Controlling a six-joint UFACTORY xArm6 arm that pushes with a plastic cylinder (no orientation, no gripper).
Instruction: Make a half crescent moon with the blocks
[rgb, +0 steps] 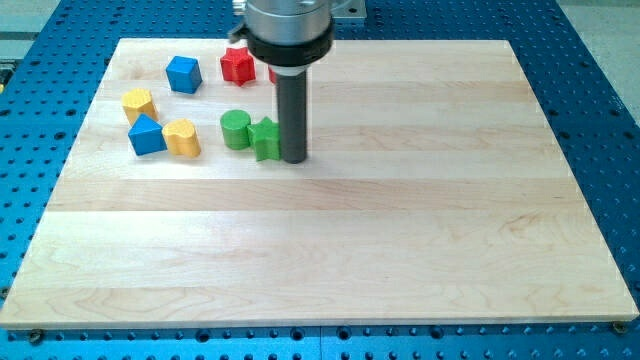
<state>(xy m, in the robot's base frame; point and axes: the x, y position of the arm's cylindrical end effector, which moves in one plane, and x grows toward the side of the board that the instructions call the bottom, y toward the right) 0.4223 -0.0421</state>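
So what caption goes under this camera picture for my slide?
My tip beside the green star, other blocks at the board's top left.

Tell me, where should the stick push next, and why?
Probably a short nudge toward the view's left. My tip sits right beside the green star block, which touches the green cylinder. Pushing left would likely bring both toward the yellow block, closing the curve.

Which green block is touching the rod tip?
The green star-like block, on the right of the pair. My tip sits against its right side. The green cylinder lies further left, beyond that block.
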